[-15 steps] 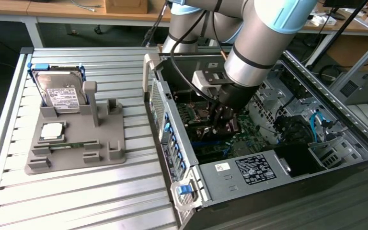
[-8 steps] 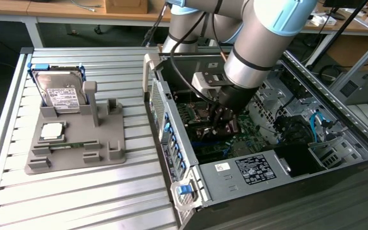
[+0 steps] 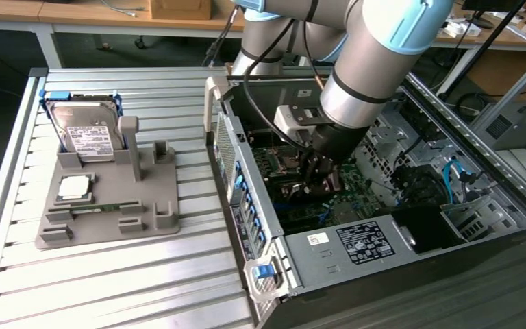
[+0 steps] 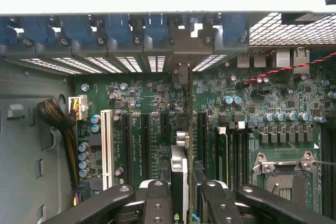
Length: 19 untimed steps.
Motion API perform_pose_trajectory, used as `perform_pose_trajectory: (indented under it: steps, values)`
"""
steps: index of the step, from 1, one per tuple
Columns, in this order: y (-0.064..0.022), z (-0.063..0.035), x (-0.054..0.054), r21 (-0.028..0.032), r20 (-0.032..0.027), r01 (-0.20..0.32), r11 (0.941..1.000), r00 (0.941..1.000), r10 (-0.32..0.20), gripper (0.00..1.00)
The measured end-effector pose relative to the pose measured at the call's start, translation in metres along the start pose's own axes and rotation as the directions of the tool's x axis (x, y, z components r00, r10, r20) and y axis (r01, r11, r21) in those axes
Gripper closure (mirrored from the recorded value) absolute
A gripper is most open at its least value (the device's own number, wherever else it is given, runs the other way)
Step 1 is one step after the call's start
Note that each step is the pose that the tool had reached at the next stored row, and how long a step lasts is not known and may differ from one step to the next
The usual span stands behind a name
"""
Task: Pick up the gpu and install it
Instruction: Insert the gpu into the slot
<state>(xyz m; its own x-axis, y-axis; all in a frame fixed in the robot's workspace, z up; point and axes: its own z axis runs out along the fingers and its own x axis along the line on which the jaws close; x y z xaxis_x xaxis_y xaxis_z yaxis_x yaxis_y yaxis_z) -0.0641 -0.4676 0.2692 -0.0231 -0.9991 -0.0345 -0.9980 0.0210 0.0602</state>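
The gpu (image 4: 179, 163) shows edge-on in the wrist view as a thin upright card between my two black fingers (image 4: 157, 198). It stands over the black expansion slots of the green motherboard (image 4: 142, 103), and its silver bracket end (image 4: 181, 72) reaches toward the rear slot openings. I cannot tell whether it is seated in a slot. My gripper (image 4: 185, 191) is shut on the card. In the exterior view the gripper (image 3: 320, 173) is down inside the open computer case (image 3: 244, 205), just above the motherboard.
A grey holder tray (image 3: 107, 205) on the slatted table carries a silver hard drive (image 3: 88, 137) and a square CPU chip (image 3: 73, 188). Inside the case are a white slot (image 4: 106, 148), an open CPU socket (image 4: 283, 177), blue bracket latches (image 4: 115, 27) and a braided cable (image 4: 58, 119).
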Motion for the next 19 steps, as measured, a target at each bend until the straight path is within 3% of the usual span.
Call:
perform_pose_trajectory:
  steps: [6,13,19]
  values:
    - [0.0001,-0.0045,0.000,-0.0001,-0.0002,0.000,1.0000,1.0000,0.000,0.73]
    - [-0.0100,-0.0050,0.000,-0.0012,0.0000,-0.001,1.0000,1.0000,0.001,0.73]
    - [-0.0038,-0.0034,-0.002,-0.0010,0.0003,-0.011,0.9999,0.9999,0.011,0.73]
